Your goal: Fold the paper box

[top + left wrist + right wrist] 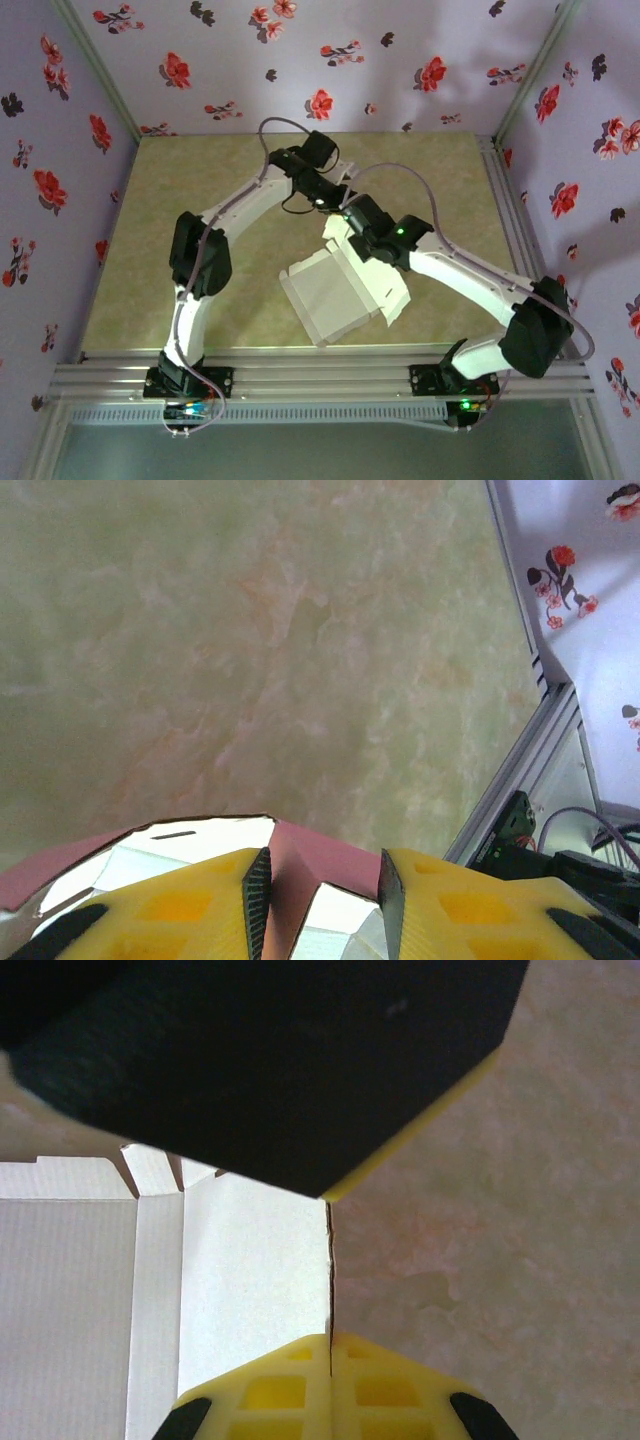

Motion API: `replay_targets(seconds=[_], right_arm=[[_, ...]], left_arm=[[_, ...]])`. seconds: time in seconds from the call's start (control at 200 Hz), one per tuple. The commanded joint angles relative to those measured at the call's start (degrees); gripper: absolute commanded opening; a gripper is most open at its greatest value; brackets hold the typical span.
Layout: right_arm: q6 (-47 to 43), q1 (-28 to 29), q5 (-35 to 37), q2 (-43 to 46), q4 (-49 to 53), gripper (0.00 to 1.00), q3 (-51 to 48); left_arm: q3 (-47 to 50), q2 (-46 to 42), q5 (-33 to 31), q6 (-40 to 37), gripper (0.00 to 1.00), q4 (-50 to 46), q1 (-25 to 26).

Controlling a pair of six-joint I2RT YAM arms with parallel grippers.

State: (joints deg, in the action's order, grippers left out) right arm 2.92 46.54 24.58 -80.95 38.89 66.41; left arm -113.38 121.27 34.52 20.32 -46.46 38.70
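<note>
**A:** How do the fingers stand?

**B:** We count two on each gripper. The right gripper [330, 1345] has its pair pressed together on a thin upright edge of the paper box [255, 1260]. The left gripper [324, 880] holds its pair apart, with a pink panel in the gap. We cannot tell whether they touch it.

**A:** And boxes?

**B:** One, half open, on the table [180, 210] between the left arm [200, 260] and the right arm [470, 275], toward the near edge.

**A:** How do the views differ?

**B:** From the right wrist we get the white ribbed inside and notched tabs, under a dark block [260, 1060] edged in yellow. The left wrist gives us the salmon face. From above we see pale panels spread out.
</note>
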Motion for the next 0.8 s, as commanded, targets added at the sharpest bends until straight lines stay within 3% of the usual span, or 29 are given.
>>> replay_targets(seconds=[0.0,0.795], right_arm=[[-2.3,2.0,7.3,-1.4,0.5,0.00,2.8],[-10.5,11.9,24.4,-7.4,-3.9,0.00,1.4]], left_arm=[[3.4,-3.8,0.3,1.6,0.36,3.9,-0.7],[15.0,-10.9,-1.4,5.8,0.39,9.7,-3.1]])
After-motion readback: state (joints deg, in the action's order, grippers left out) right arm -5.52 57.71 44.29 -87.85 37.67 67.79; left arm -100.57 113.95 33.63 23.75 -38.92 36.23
